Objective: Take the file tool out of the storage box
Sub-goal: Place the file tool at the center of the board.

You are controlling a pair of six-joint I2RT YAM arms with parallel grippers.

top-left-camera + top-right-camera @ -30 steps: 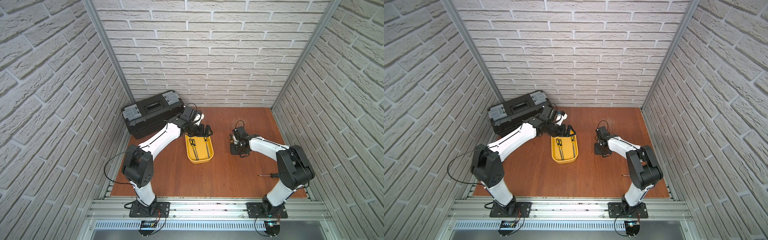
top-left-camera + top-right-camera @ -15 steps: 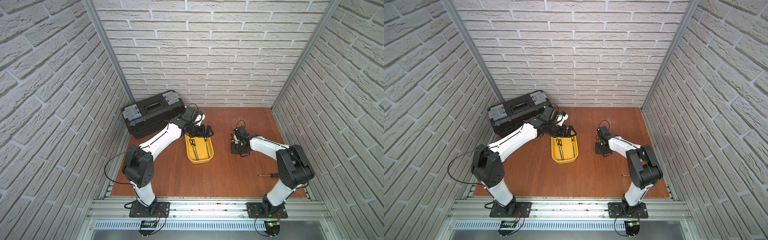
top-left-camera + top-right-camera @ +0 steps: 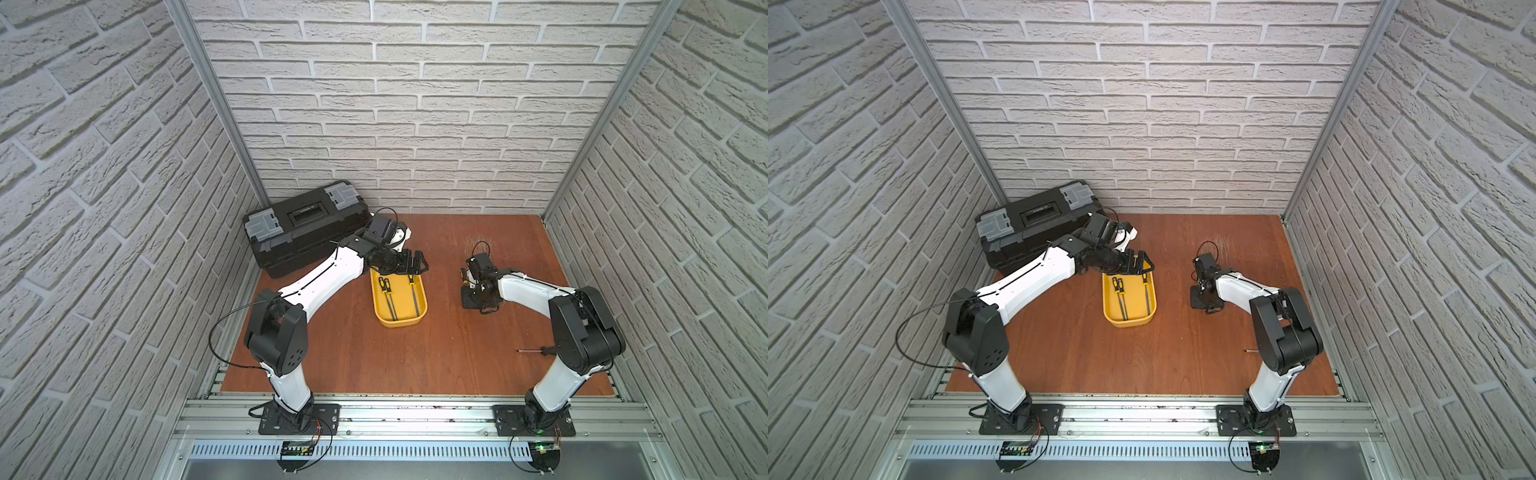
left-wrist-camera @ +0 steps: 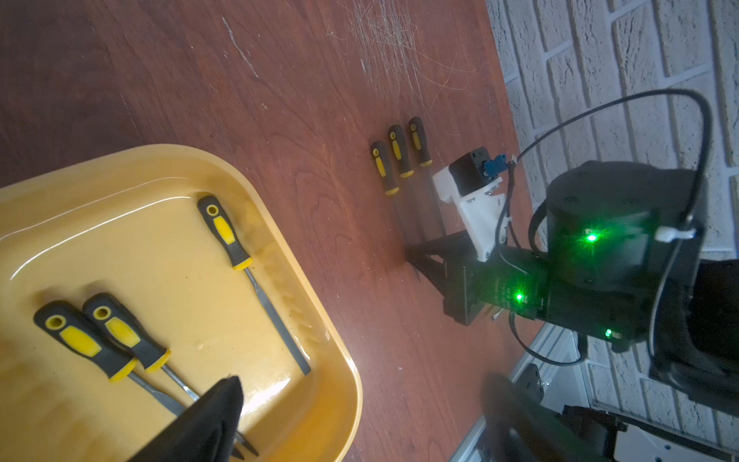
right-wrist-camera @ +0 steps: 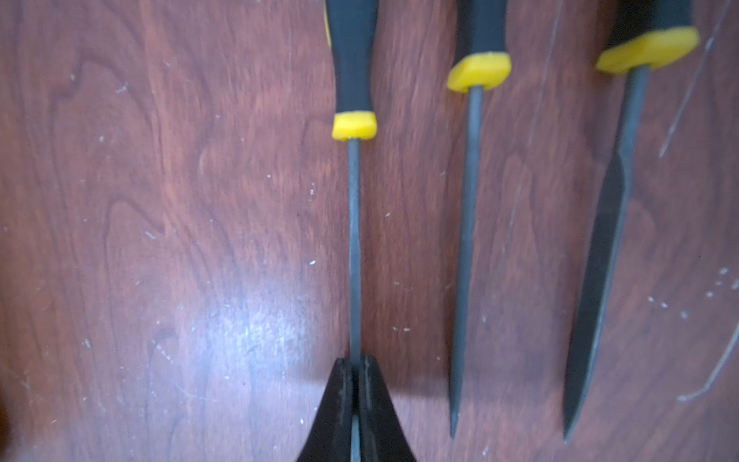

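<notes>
The wooden table (image 3: 415,357) bears a toolbox (image 3: 305,226), storage box (image 3: 401,323), six files (image 4: 400,160), screwdriver (image 3: 534,351).

Both top views look steeply down from high at the front, facing the back wall, and share the whole worktop (image 3: 415,353) and both arms. The left wrist camera looks low across the storage box (image 4: 160,248) towards the right arm (image 4: 600,260). The right wrist camera sits close over the worktop, looking past the right hand (image 5: 355,366) along a file (image 5: 354,240). The left wrist view shows that patch of worktop from farther off.

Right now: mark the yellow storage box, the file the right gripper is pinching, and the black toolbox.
storage box (image 3: 400,323): in a top view, near rim.
pinched file (image 5: 353,240): right wrist view, bare shaft.
toolbox (image 3: 305,214): in a top view, lid centre.
</notes>
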